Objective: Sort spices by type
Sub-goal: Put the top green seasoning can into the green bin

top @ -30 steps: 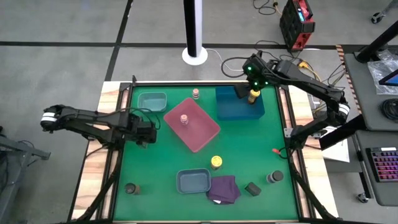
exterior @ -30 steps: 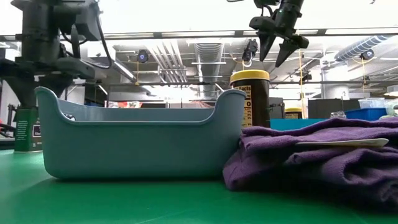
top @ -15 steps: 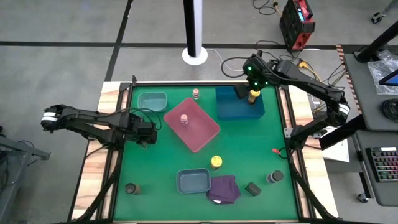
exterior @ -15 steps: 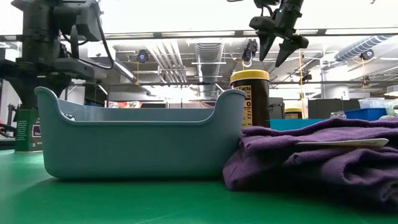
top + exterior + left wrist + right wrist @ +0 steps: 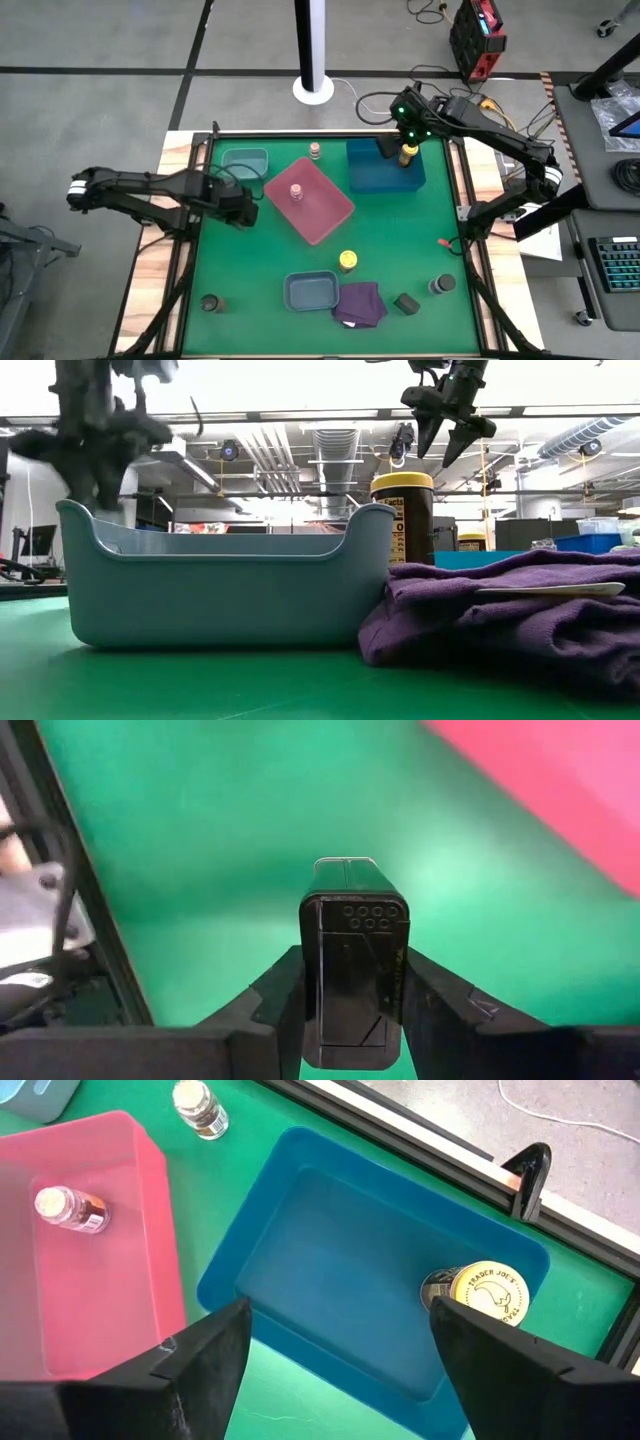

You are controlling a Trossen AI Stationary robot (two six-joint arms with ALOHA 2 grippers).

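Note:
My left gripper (image 5: 245, 210) is shut on a dark grey-black spice jar (image 5: 355, 970), between the table's left edge and the pink tray (image 5: 320, 212). My right gripper (image 5: 408, 135) hangs open above the blue tray (image 5: 378, 172), where a yellow-lidded jar (image 5: 487, 1294) stands on its base. One pale pink jar (image 5: 296, 191) is in the pink tray, another (image 5: 315, 150) stands on the table behind it. A second yellow jar (image 5: 347, 261) and three dark jars (image 5: 210, 302) (image 5: 406, 302) (image 5: 441, 286) stand near the near edge. My left gripper pinches the dark jar between its two fingers (image 5: 282, 995), one on each opposite side wall (image 5: 312, 982). The lid end with its shaker holes (image 5: 365, 915) points toward the wrist. The jar is clear of the green table below it.
A teal tray (image 5: 245, 160) sits at the far left and a grey-blue tray (image 5: 311, 291) at the near edge, with a purple cloth (image 5: 360, 303) bunched against its right side. Open green table lies between the pink tray and the near trays.
My left gripper has moved toward the pink tray, carrying the dark jar. In the low view the jar that stood on the table at the left no longer shows there, and the arm above it is blurred with motion.

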